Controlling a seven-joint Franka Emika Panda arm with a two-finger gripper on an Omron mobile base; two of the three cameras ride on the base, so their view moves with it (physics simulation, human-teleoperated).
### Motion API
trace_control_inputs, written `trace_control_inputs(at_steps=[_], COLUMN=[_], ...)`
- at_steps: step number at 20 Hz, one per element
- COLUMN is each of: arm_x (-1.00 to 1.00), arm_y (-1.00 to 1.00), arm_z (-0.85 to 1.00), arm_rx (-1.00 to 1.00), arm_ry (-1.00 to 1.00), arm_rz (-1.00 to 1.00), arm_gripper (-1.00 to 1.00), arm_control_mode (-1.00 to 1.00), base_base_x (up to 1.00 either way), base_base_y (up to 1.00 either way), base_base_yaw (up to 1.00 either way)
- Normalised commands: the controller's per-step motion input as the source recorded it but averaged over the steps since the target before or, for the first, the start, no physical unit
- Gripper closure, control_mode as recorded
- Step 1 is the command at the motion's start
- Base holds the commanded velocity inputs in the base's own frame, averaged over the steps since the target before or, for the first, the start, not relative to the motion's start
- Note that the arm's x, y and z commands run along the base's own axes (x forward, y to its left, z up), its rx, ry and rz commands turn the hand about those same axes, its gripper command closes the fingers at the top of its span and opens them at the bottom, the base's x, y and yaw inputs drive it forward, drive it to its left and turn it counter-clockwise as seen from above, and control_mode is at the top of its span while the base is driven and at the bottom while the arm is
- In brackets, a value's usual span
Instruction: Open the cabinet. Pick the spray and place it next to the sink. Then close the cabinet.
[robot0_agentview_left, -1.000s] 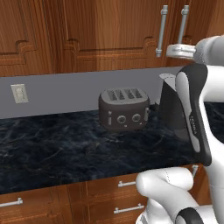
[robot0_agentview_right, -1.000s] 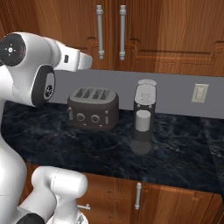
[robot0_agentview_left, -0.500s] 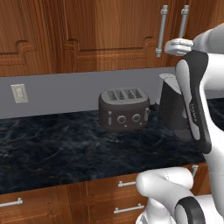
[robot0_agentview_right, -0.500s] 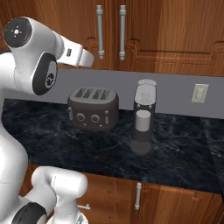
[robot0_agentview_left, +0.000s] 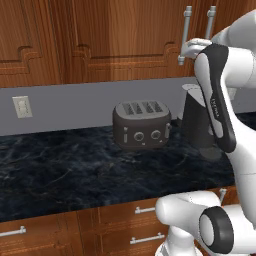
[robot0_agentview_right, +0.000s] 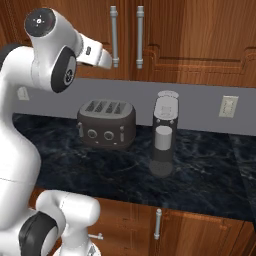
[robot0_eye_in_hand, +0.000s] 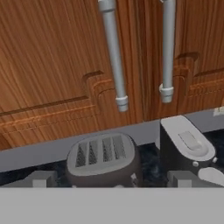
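Observation:
The cabinet (robot0_agentview_left: 125, 30) (robot0_agentview_right: 190, 30) (robot0_eye_in_hand: 52, 52) is a reddish-brown wall unit above the counter, and both of its doors are shut. Two vertical silver bar handles (robot0_agentview_right: 114, 35) (robot0_agentview_right: 139, 37) run side by side where the doors meet. My gripper (robot0_agentview_left: 191, 49) (robot0_agentview_right: 107, 60) (robot0_eye_in_hand: 111, 179) is open, holds nothing and hovers just in front of the lower ends of those handles (robot0_eye_in_hand: 113, 52) (robot0_eye_in_hand: 168, 48), apart from them. The spray and the sink are out of view.
A dark four-slot toaster (robot0_agentview_left: 143, 125) (robot0_agentview_right: 106, 124) stands on the black marble counter (robot0_agentview_left: 60, 175), directly below my hand. A tall coffee machine (robot0_agentview_right: 165, 125) (robot0_agentview_left: 196, 120) stands to its right. Drawers with short handles (robot0_agentview_left: 145, 210) sit under the counter edge.
My arm has lifted, carrying the hand up and closer to the cabinet handles. The gripper has stayed open. The doors have not moved.

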Motion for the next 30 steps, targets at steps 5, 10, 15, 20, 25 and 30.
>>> trace_control_inputs(at_steps=[5, 10, 15, 20, 25, 30], arm_x=[0.26, 0.33, 0.19, 0.09, 0.37, 0.54], arm_y=[0.00, -0.15, -0.22, -0.08, 0.00, 0.00], arm_z=[-0.13, -0.04, 0.00, 0.00, 0.00, 0.00], arm_rx=[0.00, 0.00, 0.00, 0.00, 0.00, 0.00], arm_ry=[0.00, -0.02, 0.00, 0.00, 0.03, 0.01], arm_rz=[0.05, 0.04, 0.00, 0.00, 0.00, 0.00], arm_gripper=[-1.00, -1.00, -1.00, -1.00, -1.00, -1.00], arm_control_mode=[-1.00, -1.00, -1.00, -1.00, -1.00, -1.00], base_base_x=[0.00, 0.00, 0.00, 0.00, 0.00, 0.00], base_base_y=[0.00, 0.00, 0.00, 0.00, 0.00, 0.00], base_base_yaw=[0.00, 0.00, 0.00, 0.00, 0.00, 0.00])
